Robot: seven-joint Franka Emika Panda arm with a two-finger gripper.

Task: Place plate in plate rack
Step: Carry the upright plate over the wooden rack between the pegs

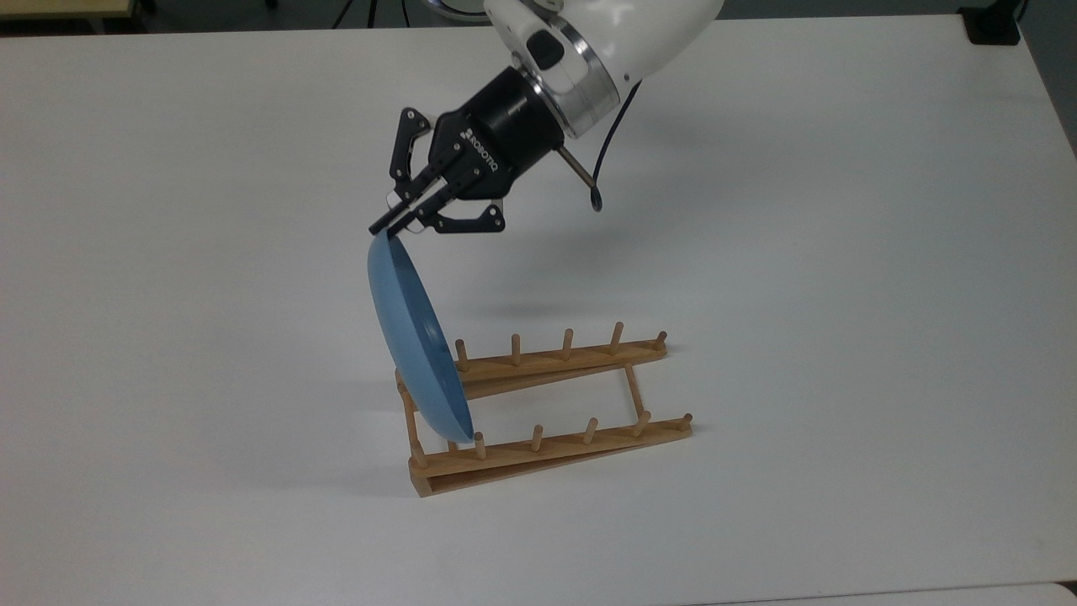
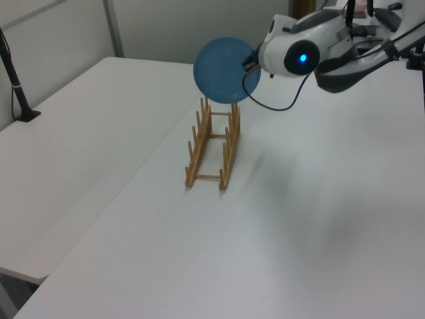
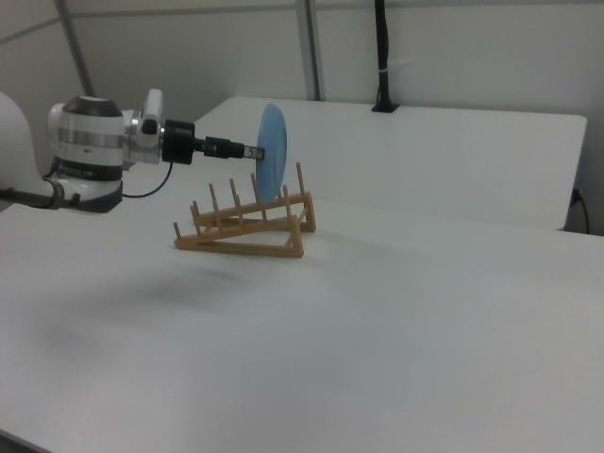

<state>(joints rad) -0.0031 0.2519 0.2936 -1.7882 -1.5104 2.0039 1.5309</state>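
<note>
The light-blue plate (image 1: 412, 345) (image 2: 222, 70) (image 3: 272, 151) hangs on edge, nearly upright, over the end of the wooden plate rack (image 1: 547, 404) (image 2: 212, 143) (image 3: 250, 226) at the top view's left. Its lower rim sits between the first and second pegs there, just above the rails; whether it touches them I cannot tell. My gripper (image 1: 385, 229) (image 2: 249, 63) (image 3: 250, 151) is shut on the plate's side rim, about halfway up, reaching in from the top view's upper right.
The rack stands on a white table (image 1: 841, 295) with bare surface all around it. A second white table (image 2: 80, 133) adjoins it on the left view's left. A black post (image 3: 381, 57) rises at the far edge in the right view.
</note>
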